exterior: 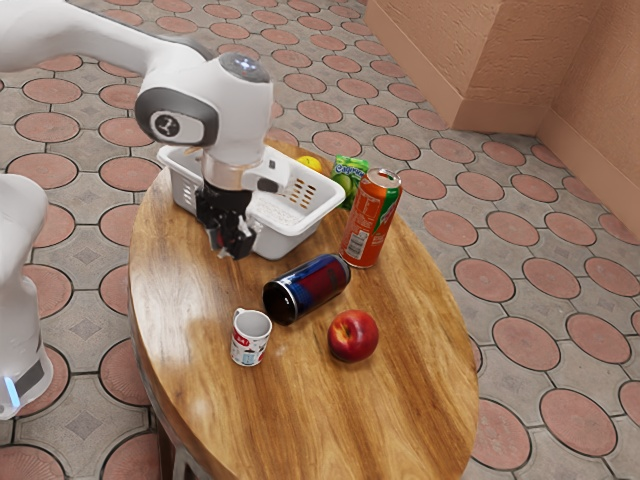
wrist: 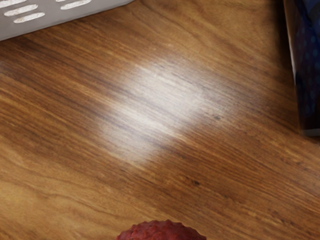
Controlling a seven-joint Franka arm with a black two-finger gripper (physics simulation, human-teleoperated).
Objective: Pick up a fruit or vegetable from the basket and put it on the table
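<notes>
My gripper (exterior: 229,245) is low over the table, just outside the near side of the white basket (exterior: 287,235). It is shut on a red fruit with a bumpy skin; a little red shows by the fingers in the exterior view. In the wrist view the top of this red bumpy fruit (wrist: 161,231) appears at the lower edge, with bare wood of the table (wrist: 165,125) beyond it. The basket's slotted wall (wrist: 60,19) is nearby. A yellow fruit (exterior: 309,162) lies at the basket's far side. I cannot tell whether the held fruit touches the table (exterior: 190,330).
A dark blue can (exterior: 312,287) lies on its side near the gripper, with a white mug (exterior: 250,338) and a red apple (exterior: 353,336) toward the table's front. An orange can (exterior: 370,218) stands beside the basket, near a green package (exterior: 350,176).
</notes>
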